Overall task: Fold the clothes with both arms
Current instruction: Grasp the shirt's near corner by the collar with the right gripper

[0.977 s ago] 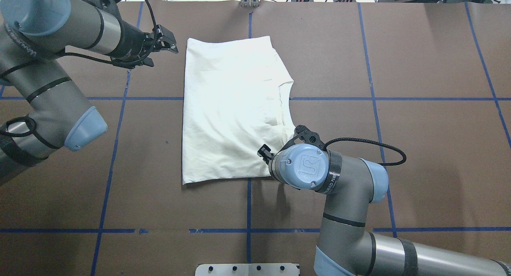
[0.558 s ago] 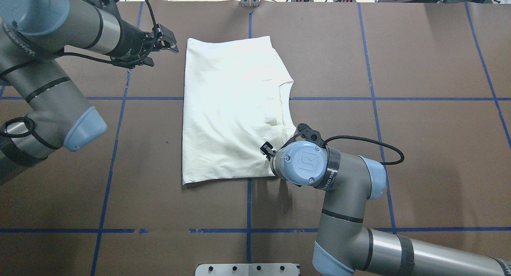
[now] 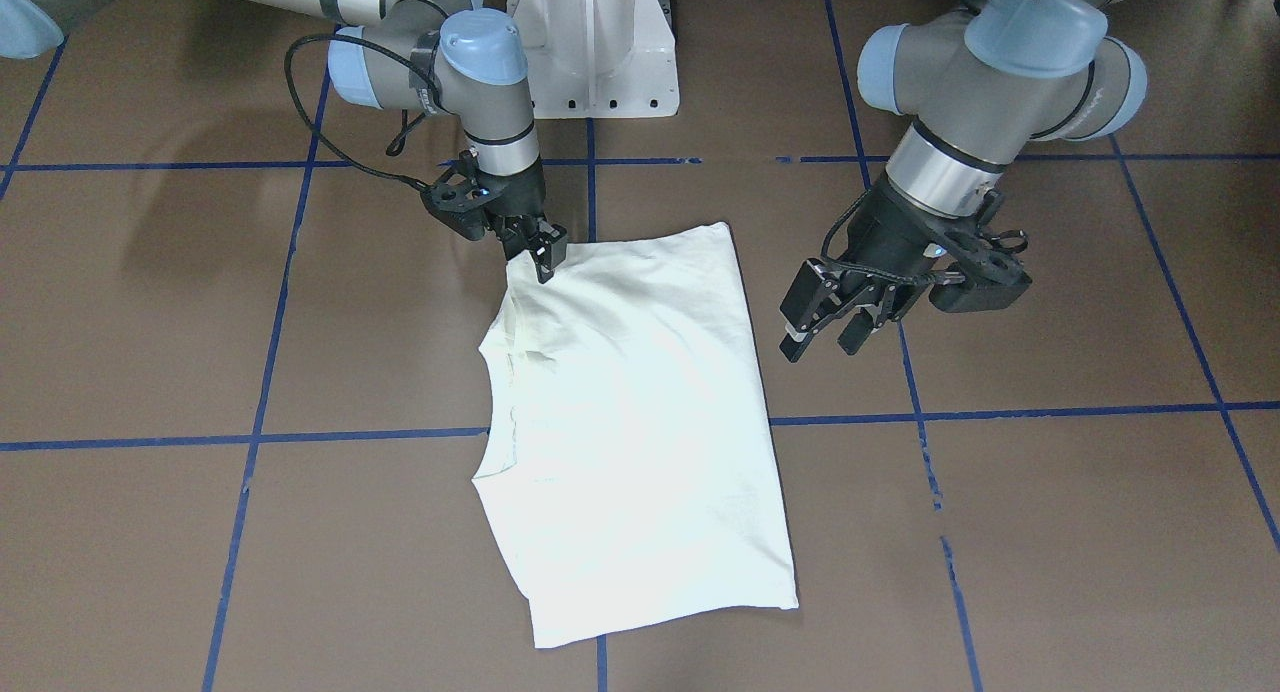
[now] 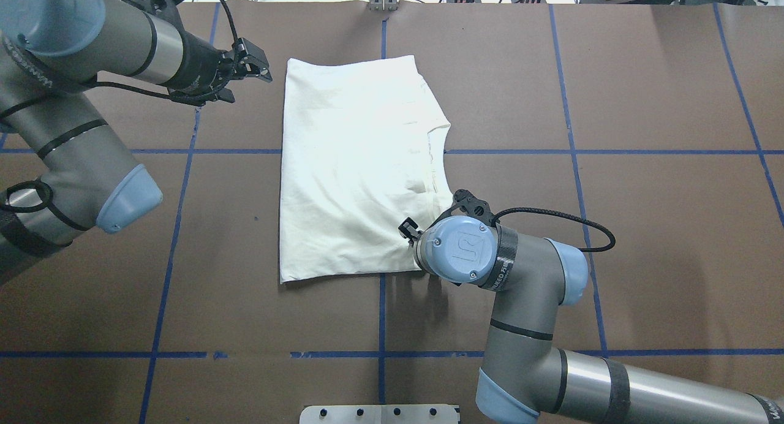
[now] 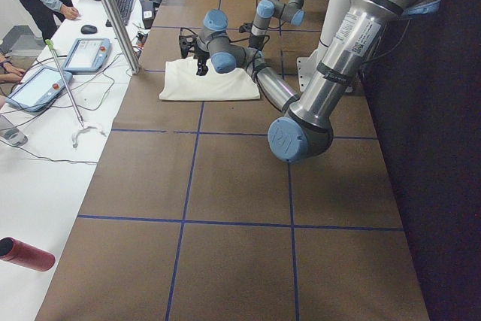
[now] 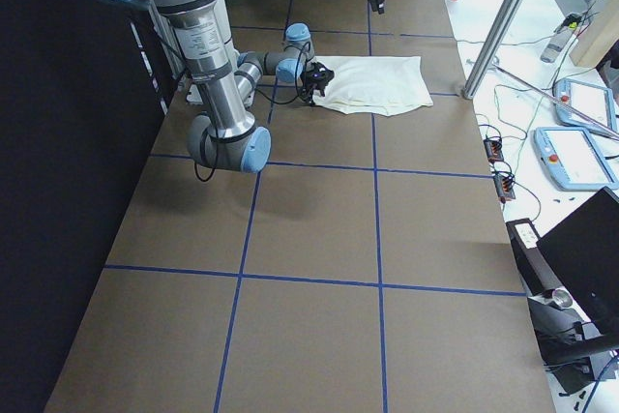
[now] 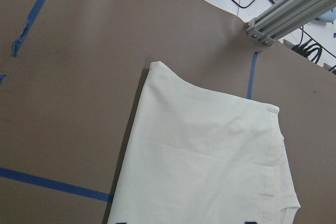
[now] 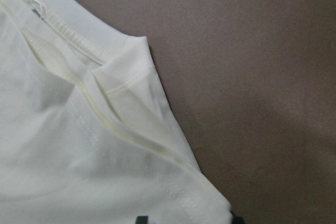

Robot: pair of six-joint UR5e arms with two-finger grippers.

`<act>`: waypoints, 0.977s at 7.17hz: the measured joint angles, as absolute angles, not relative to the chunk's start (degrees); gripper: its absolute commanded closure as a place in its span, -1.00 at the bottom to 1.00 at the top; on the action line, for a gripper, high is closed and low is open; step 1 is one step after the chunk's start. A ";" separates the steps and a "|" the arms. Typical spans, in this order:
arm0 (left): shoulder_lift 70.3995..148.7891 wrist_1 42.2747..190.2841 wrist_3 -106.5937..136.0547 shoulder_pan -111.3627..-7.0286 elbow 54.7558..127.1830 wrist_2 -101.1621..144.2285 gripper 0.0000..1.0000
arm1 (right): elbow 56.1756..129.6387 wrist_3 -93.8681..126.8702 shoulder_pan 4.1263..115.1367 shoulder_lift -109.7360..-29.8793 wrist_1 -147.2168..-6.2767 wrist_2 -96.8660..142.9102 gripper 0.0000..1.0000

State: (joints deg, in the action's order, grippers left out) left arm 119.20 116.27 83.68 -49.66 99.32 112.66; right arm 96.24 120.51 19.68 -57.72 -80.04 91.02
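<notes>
With the T-shirt [image 4: 355, 166] flat on the table [image 4: 643, 228], I see the right gripper [image 3: 545, 264] part-open astride its shoulder corner, a UR logo [image 4: 460, 249] on that wrist's cap, left gripper [image 3: 820, 344] wide open, empty, alongside.

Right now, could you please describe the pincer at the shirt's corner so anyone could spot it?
On the brown table lies one folded cream shirt. At its collar-side corner nearest the white pedestal base, the right pincer points down with its tips at the cloth. The left pincer, unlike it, hangs open beside the shirt's opposite edge.
</notes>
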 measured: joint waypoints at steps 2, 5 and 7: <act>118.97 116.28 83.67 -49.66 99.37 112.55 -0.59 | 95.68 120.16 19.69 -57.29 -80.01 91.10 1.00; 118.85 116.26 83.69 -49.66 99.56 112.53 -0.59 | 96.24 118.93 20.06 -56.40 -79.94 91.54 1.00; 117.08 116.24 85.61 -49.31 102.15 112.58 -0.59 | 100.16 118.69 19.65 -57.89 -80.20 91.78 1.00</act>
